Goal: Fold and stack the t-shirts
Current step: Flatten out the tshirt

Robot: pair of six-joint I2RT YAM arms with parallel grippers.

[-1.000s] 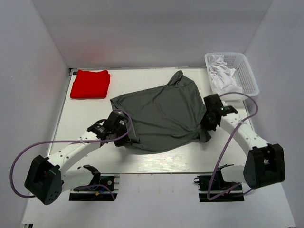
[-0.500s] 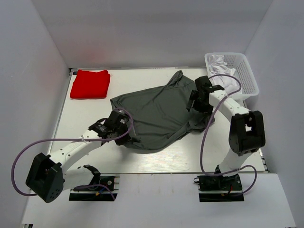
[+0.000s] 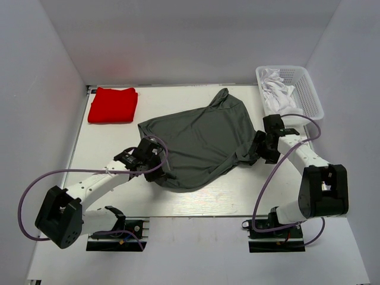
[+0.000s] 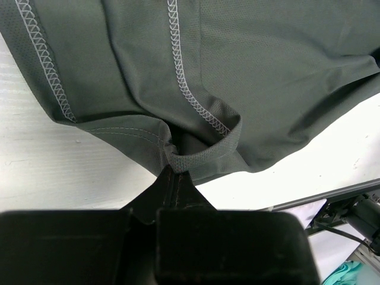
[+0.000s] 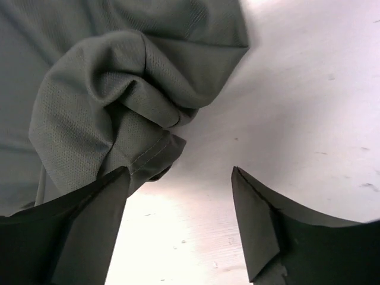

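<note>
A grey t-shirt [image 3: 199,142] lies spread and rumpled across the middle of the table. My left gripper [image 3: 159,169] is shut on its near left hem [image 4: 199,155], the fabric pinched right at the fingertips. My right gripper [image 3: 261,151] stands open at the shirt's right edge, nothing between its fingers [image 5: 101,202]; a bunched fold of grey cloth [image 5: 119,113] lies just ahead of its left finger. A folded red t-shirt [image 3: 113,104] rests at the far left of the table.
A white basket [image 3: 309,89] with white garments [image 3: 276,92] stands at the back right, close to the right arm. The table's near edge [image 3: 202,212] runs just behind both grippers. Grey walls enclose the table on three sides.
My right gripper has let go of the shirt's right corner and opened, swinging up toward the basket and back down beside the shirt. The shirt's right side has bunched inward. The left grip holds.
</note>
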